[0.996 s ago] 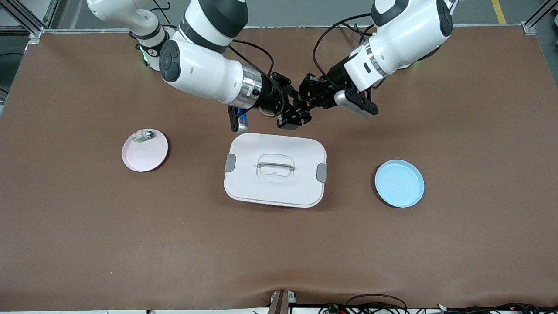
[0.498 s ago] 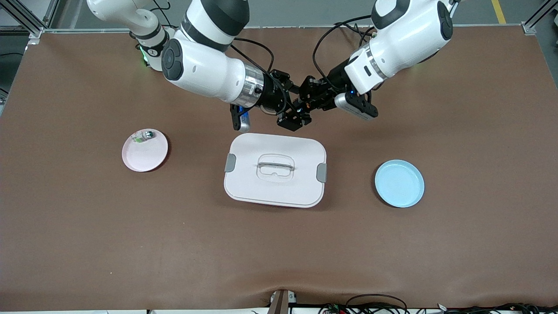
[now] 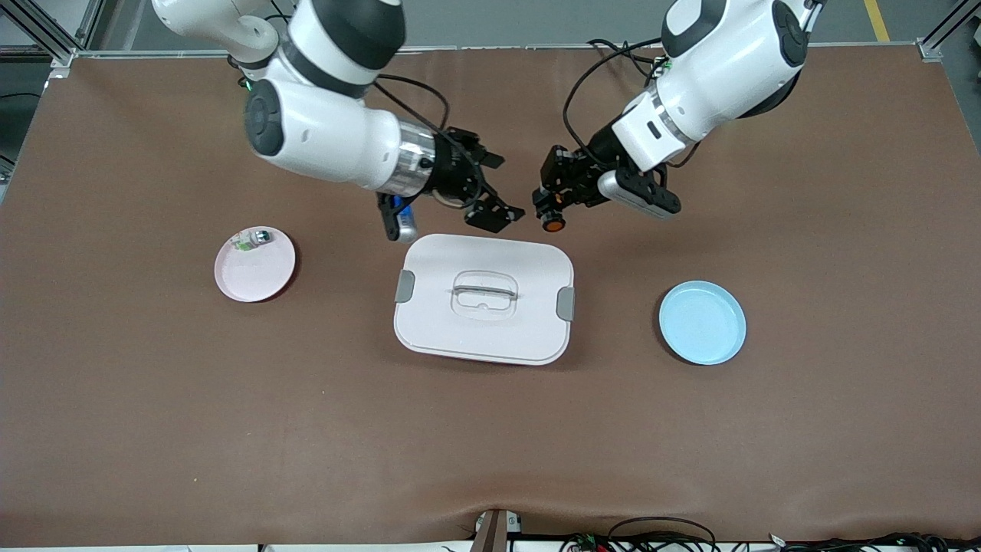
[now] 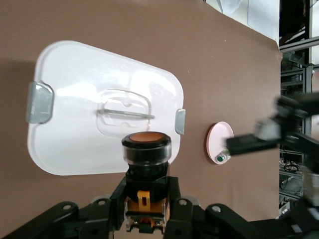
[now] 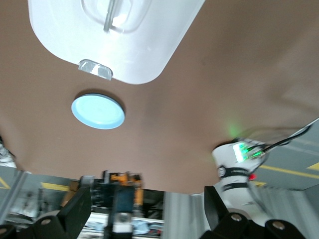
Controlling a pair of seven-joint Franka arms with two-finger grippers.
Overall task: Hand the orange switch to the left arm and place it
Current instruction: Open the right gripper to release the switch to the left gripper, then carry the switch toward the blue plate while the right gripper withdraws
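Observation:
The orange switch (image 3: 551, 223), black with a round orange cap, is held in my left gripper (image 3: 549, 210) above the table, just off the white box's (image 3: 484, 299) edge on the side away from the front camera. In the left wrist view the switch (image 4: 146, 159) sits clamped between the fingers, with the box (image 4: 75, 99) below. My right gripper (image 3: 495, 188) is open and empty, a short gap from the switch, over the table near the same edge of the box. The right wrist view shows its spread fingers (image 5: 75, 209) and the box (image 5: 149, 45).
A pink plate (image 3: 260, 276) with a small clear-silver switch with a green part (image 3: 253, 239) lies toward the right arm's end. A blue plate (image 3: 702, 322) lies toward the left arm's end and also shows in the right wrist view (image 5: 97, 111).
The two grippers were together over the table by the box. The right gripper has let go and drawn back toward its own end. The left gripper keeps the orange switch.

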